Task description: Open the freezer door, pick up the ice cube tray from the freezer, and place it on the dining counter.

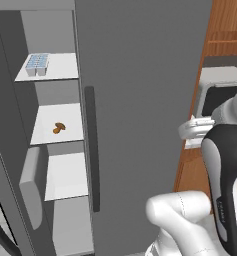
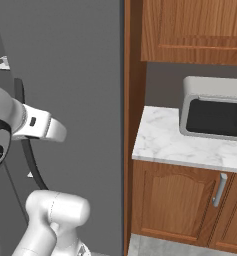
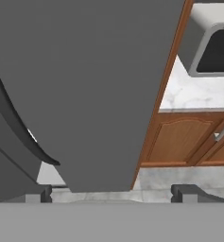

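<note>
The freezer (image 1: 50,30) stands open at the left of the left base view. Its door (image 1: 2,165) is swung out along the left edge, with a grey bin (image 1: 32,185) on its inner side. On the top white shelf sits the pale-blue ice cube tray (image 1: 37,65). My gripper (image 1: 186,131) hangs far to the right of it, in front of the plain grey door (image 1: 140,100). In the hand view the gripper (image 3: 112,194) is open, its fingertips (image 3: 46,194) wide apart with nothing between them. The dining counter is out of view.
A small brown food item (image 1: 59,128) lies on the second shelf. The plain door's dark handle (image 2: 30,160) runs down beside the freezer opening. To the right, a small marble counter (image 2: 165,140) over wooden cabinets carries a microwave (image 2: 215,112).
</note>
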Tool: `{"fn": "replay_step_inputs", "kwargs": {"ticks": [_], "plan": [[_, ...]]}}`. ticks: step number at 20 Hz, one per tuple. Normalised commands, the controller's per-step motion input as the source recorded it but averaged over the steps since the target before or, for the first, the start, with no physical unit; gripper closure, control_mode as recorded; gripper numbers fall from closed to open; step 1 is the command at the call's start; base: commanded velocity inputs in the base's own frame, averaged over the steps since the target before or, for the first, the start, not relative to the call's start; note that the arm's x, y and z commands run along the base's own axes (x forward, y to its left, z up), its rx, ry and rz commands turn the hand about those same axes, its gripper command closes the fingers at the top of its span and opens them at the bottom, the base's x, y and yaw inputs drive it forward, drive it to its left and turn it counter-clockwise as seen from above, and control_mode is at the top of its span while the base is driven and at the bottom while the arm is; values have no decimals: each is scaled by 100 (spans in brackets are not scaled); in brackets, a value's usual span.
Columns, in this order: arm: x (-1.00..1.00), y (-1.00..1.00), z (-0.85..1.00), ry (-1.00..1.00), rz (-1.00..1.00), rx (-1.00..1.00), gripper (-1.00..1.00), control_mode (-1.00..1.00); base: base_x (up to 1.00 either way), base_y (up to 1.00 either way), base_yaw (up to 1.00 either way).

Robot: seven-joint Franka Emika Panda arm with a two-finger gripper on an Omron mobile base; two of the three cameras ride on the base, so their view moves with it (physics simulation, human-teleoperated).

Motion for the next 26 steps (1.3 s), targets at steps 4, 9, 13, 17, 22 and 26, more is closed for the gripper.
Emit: {"fn": "replay_step_inputs", "kwargs": {"ticks": [4,9,13,17,22,26], "plan": [[0,0,0,0,1,0,-100,-100,0,0,0],[-2,1,0,0,0,0,-100,100,-10,4,0],[0,0,0,0,0,0,-100,100,-37,41,0],[0,0,0,0,0,0,-100,100,-32,63,0],[0,0,0,0,0,0,-100,100,-4,71,0],[0,0,0,0,0,0,-100,100,4,47,2]]}}
